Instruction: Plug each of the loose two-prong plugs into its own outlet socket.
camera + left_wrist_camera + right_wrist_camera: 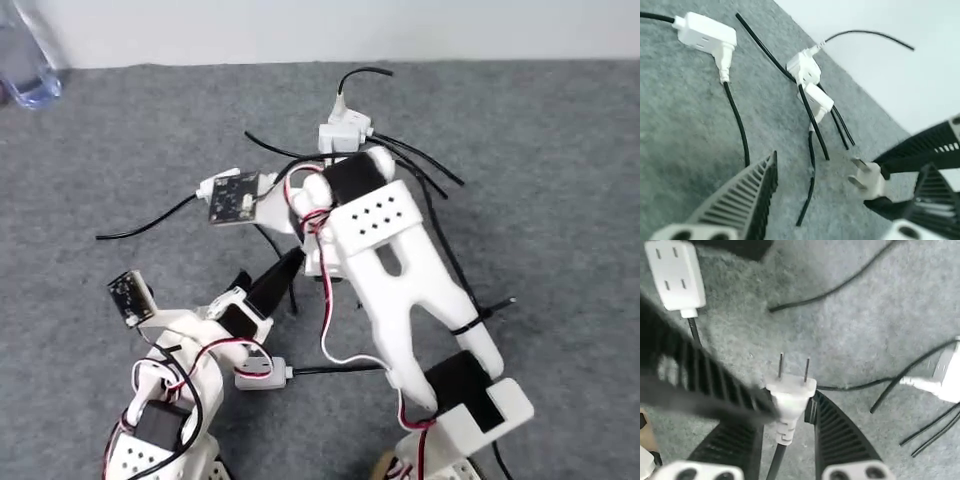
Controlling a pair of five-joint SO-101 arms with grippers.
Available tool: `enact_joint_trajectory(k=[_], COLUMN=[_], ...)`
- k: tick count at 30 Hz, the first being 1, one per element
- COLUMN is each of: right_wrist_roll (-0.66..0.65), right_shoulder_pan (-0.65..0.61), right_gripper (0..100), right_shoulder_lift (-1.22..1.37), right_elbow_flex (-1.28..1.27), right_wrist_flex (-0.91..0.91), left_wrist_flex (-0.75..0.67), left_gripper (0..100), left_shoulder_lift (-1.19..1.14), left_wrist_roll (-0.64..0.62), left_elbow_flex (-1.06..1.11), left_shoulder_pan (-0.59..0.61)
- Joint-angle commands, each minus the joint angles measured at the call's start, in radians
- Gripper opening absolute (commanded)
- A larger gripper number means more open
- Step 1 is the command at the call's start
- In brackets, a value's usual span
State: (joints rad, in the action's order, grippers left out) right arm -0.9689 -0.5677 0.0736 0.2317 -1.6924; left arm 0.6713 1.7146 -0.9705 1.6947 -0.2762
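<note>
My right gripper point(788, 405) is shut on a white two-prong plug point(790, 392), prongs pointing away from it over the grey carpet. The same plug point(867, 180) is seen in the left wrist view, with a right-arm finger point(925, 147) over it. My left gripper point(822, 182) stands open, one finger point(752, 192) well clear and the other point(930, 202) right beside that plug. From above, the left gripper point(275, 282) and right gripper point(312, 238) meet at mid-table. A white outlet socket point(675, 275) with free slots lies close by. Farther off, an outlet point(802, 67) has a plug point(817, 100) in it.
Another white outlet point(707, 31) with its cord lies to the far left point(205, 187). A white outlet point(262, 375) rests between the arm bases. Black cords point(420, 170) trail across the carpet. A clear bottle point(25, 60) stands at the back left corner.
</note>
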Motion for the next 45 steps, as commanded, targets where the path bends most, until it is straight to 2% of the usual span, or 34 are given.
enact_joint_trajectory(k=[1, 24, 32, 45], right_wrist_roll=[0.026, 0.057, 0.097, 0.098], right_shoulder_pan=[-0.030, -0.045, -0.114, -0.085], right_gripper=[0.8, 0.8, 0.8, 0.8], right_shoulder_lift=[-0.018, -0.228, -0.286, -0.302], right_elbow_flex=[0.077, 0.084, 0.081, 0.081], right_wrist_flex=[0.010, -0.084, -0.101, -0.104], left_wrist_flex=[0.002, 0.003, 0.003, 0.003], left_gripper=[41, 41, 41, 41], left_shoulder_lift=[0.002, -0.002, -0.002, -0.002], left_wrist_roll=[-0.003, -0.003, -0.003, -0.003], left_elbow_flex=[-0.005, -0.005, -0.005, -0.005], left_shoulder_pan=[-0.015, -0.015, -0.015, -0.014])
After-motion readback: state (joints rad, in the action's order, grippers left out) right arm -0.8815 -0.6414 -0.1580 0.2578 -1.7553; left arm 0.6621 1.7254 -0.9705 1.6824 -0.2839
